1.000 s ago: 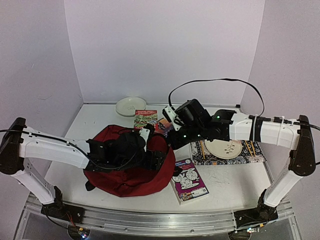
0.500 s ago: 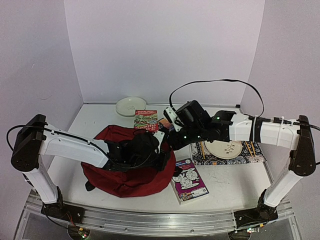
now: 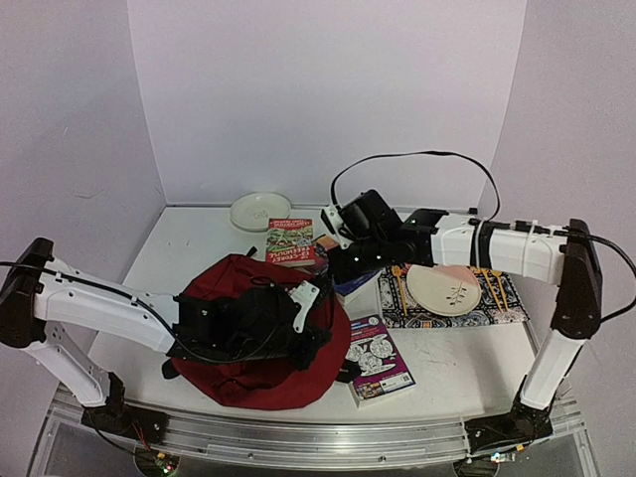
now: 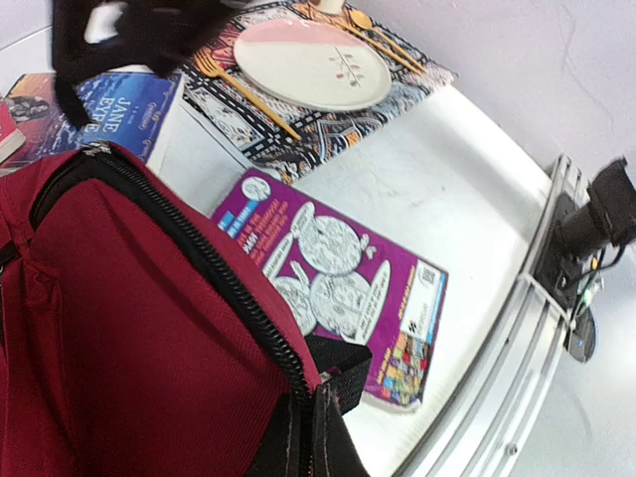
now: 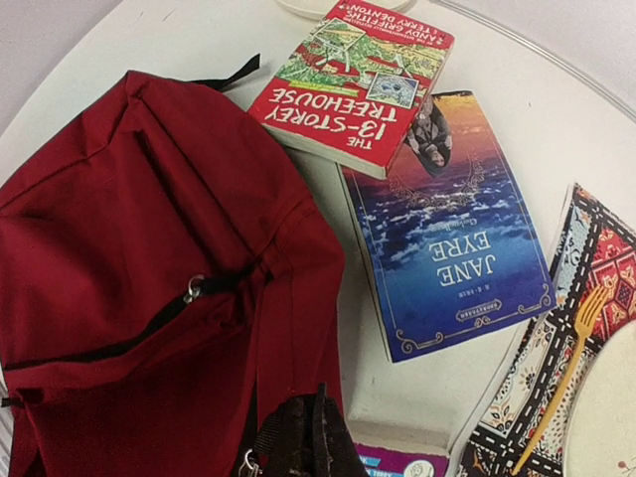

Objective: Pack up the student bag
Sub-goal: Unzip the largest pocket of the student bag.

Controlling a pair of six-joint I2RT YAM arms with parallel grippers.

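Red student bag [image 3: 256,383]: L pincer [image 4: 306,439] clamped on zip rim [image 4: 204,260], prob. to open mouth; R pincer [image 5: 316,433] shut, grip unclear.

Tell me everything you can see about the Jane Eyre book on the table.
The Jane Eyre book is closed, lying flat and face up on the white table. Its cover shows a blue sea under an orange sky, with the title in pale letters inside an ornate border. The red Treehouse book overlaps one corner. The student bag lies along one long edge, and the placemat is near another corner.
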